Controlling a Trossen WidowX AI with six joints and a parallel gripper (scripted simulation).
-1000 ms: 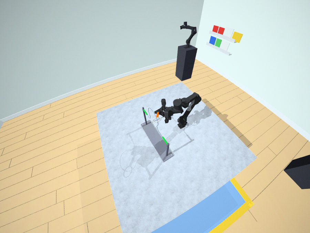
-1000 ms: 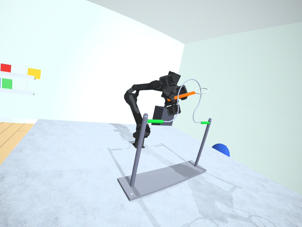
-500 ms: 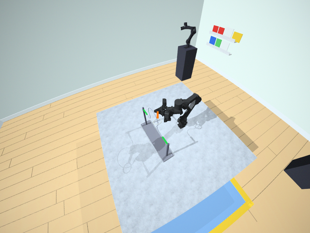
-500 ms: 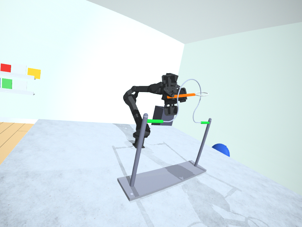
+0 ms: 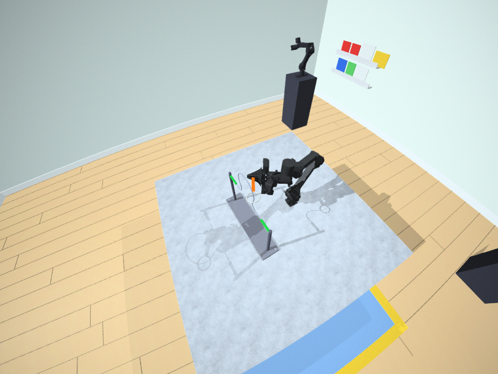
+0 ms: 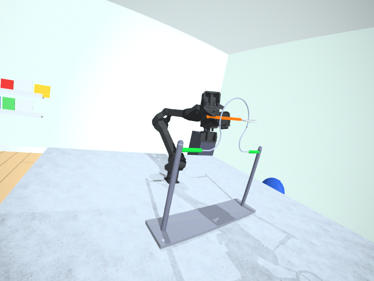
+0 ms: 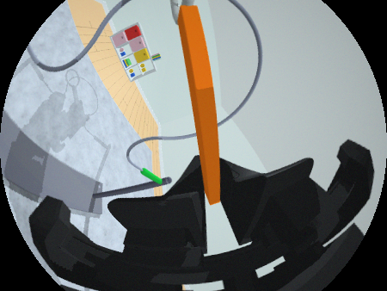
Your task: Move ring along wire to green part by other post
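My gripper [image 5: 252,176] [image 6: 208,116] [image 7: 203,158] is shut on the orange handle [image 5: 253,184] [image 6: 228,118] [image 7: 206,103], near its end. The pale ring [image 5: 260,196] [image 6: 256,121] lies almost flat around the grey wire [image 5: 239,174] [image 6: 248,108] [image 7: 260,52], on the descending side of the tall loop, right in the exterior view. Any ring-wire contact cannot be told. In the exterior view, one green part [image 6: 192,149] joins the left post [image 6: 172,184] and another green part [image 6: 254,151] joins the right post [image 6: 251,178]. The ring is mostly cut off in the wrist view.
The grey base plate [image 5: 245,217] [image 6: 178,226] carries both posts. In the exterior view the left side of the wire loop crosses in front of the handle, close to my gripper. The arm reaches in from behind the wire. Dark pedestals [image 5: 296,100] [image 5: 478,278] stand off the mat.
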